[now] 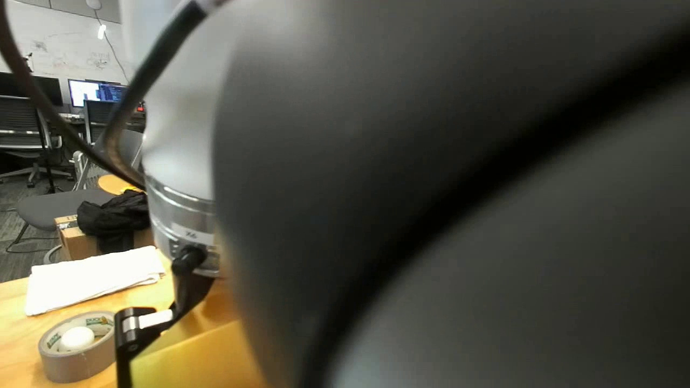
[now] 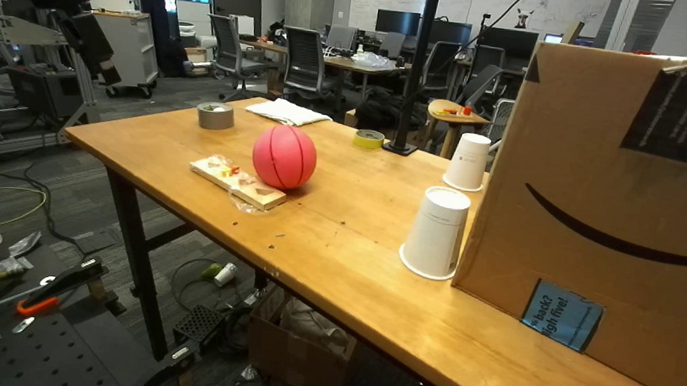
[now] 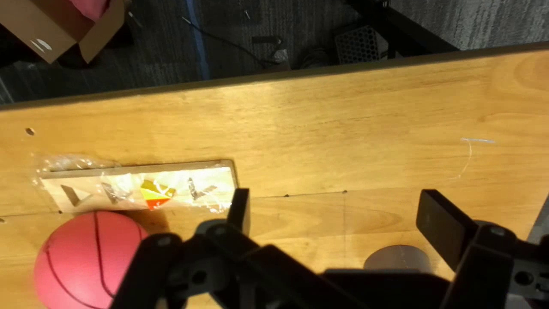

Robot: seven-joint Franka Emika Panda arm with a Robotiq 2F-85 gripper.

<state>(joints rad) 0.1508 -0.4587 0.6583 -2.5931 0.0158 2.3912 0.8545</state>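
Low in the wrist view, the gripper (image 3: pixel 332 210) stands with jaws spread wide, clasping nothing. At four o'clock from the gap, a grey duct tape roll (image 3: pixel 396 256) rests on the wooden table (image 3: pixel 321 120); an exterior view shows a white rounded object (image 1: pixel 77 339) inside it. At nine o'clock lies a wooden cut-out board (image 3: pixel 136 180); towards half past eight, just beside it, sits a pink basketball (image 3: pixel 83 259). Judged progress: early, no grasp made, handling outstanding.
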